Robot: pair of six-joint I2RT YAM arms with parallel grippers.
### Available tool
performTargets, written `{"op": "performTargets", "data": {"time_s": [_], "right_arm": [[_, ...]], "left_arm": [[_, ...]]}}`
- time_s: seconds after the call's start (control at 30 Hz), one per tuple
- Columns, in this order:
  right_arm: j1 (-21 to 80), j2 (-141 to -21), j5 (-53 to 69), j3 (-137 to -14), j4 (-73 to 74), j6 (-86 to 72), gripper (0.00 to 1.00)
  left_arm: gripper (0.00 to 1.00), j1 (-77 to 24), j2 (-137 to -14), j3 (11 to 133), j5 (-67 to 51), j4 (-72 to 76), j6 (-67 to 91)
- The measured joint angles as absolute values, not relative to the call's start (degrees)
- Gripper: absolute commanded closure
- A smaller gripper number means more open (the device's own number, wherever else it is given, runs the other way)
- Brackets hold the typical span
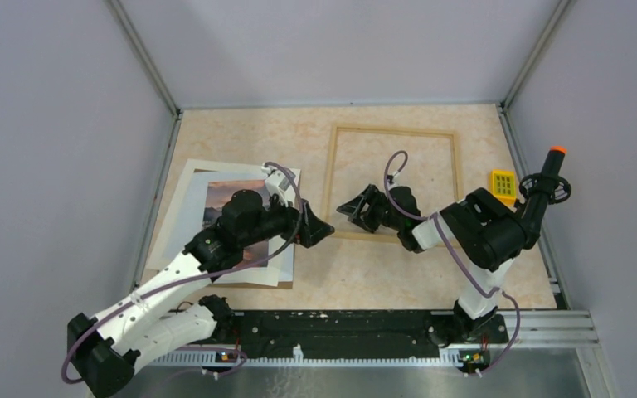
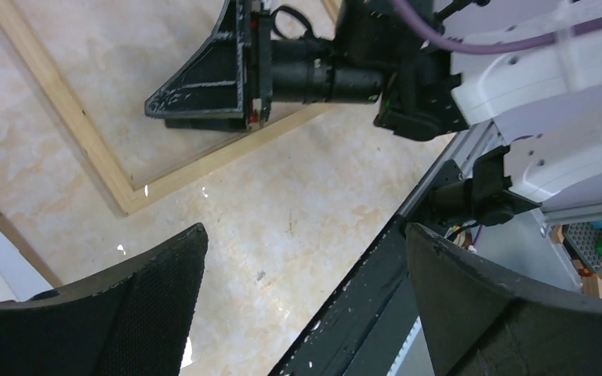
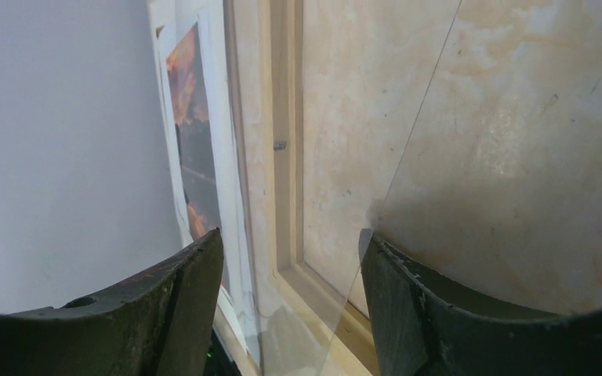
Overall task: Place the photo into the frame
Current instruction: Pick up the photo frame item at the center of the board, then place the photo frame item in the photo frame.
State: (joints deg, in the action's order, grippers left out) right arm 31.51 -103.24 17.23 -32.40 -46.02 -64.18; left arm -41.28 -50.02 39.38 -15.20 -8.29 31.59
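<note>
At the near edge the two arms rise from a black rail and lean in over the beige marbled surface (image 1: 240, 133). The left gripper (image 1: 319, 228) hangs just past the middle, pointing toward 3 o'clock, its jaws spread wide with nothing between them (the left wrist view shows only bare surface in the gap). Facing it, just beside at its 2 o'clock, the right gripper (image 1: 347, 207) points toward 9 o'clock. Its jaws stand apart over the frame's near-left corner. The right wrist view shows the wooden rail and what may be the edge of a clear pane in the gap, but nothing clamped. Whether the fingertips touch the wood I cannot tell.

The photo (image 1: 218, 203) lies flat at about 9 o'clock on the surface, orange and dark blue-grey. It sits on a larger white sheet (image 1: 184, 207) and is half covered by the left arm. It lies outside the frame, a strip of bare surface between them.

The frame (image 1: 394, 130) lies flat from the middle toward 2 o'clock, with the surface showing through it. At 3 o'clock, near the right wall, sit a small yellow block (image 1: 503, 184) and a black handle with an orange tip (image 1: 547, 178).
</note>
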Motion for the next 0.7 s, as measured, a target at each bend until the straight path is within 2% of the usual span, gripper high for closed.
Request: {"op": "performTargets", "data": {"time_s": [0.17, 0.23, 0.33, 0.5, 0.7], "right_arm": [[32.49, -105.86, 14.87, -32.25, -50.65, -67.11, 0.48], [33.36, -106.30, 13.28, -32.25, -51.07, -67.55, 0.57], [34.39, -106.69, 11.66, -32.25, -51.16, -68.03, 0.76], [34.65, -106.69, 10.02, -32.25, -51.48, -68.05, 0.98], [34.00, -106.69, 10.09, -32.12, -53.91, -67.09, 1.00]], "left_arm": [[0.01, -41.28, -49.01, 44.05, -16.36, -11.60, 30.24], [0.01, -41.28, -47.42, 44.58, -17.17, -11.99, 30.20], [0.01, -41.28, -44.60, 44.58, -17.76, -12.95, 30.30], [0.01, -41.28, -43.31, 45.19, -17.78, -15.59, 30.26], [0.01, -41.28, -46.61, 49.91, -14.70, -22.24, 29.21]]}}
